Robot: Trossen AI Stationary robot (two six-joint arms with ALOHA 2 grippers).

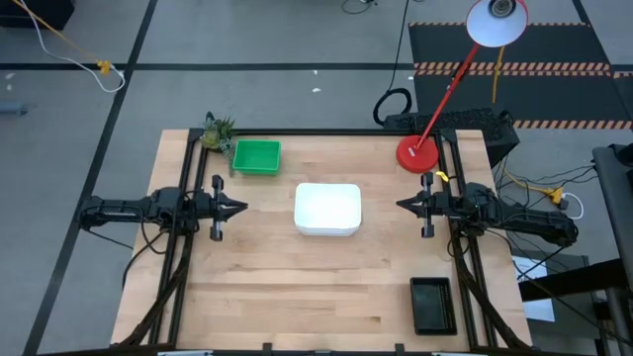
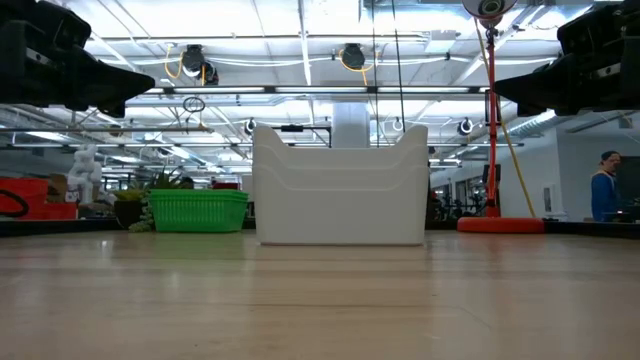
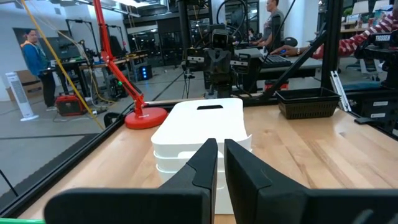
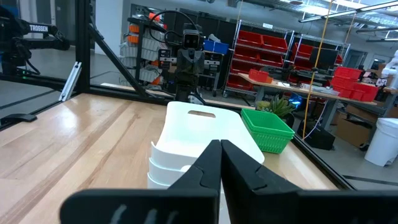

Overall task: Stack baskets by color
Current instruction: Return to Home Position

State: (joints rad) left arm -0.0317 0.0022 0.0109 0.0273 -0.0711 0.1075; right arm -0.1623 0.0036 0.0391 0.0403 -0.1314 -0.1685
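Observation:
A stack of three white baskets (image 1: 327, 209) stands on its bottom at the table's middle, and it also shows in the low view as white baskets (image 2: 340, 185). A green basket (image 1: 256, 156) sits at the far left. A black mesh basket (image 1: 432, 304) lies near the front right corner. My left gripper (image 1: 244, 208) hovers level, left of the white stack, with its fingers (image 3: 205, 163) shut to a thin slit and holding nothing. My right gripper (image 1: 399, 205) hovers level to the stack's right, shut and holding nothing, as the right wrist view of the gripper (image 4: 220, 149) also shows.
A red lamp base (image 1: 417, 153) with a slanting red stem stands at the far right. A small leafy toy (image 1: 218, 131) sits at the far left corner beside the green basket. Bare wood lies along the table's near side (image 1: 297, 307).

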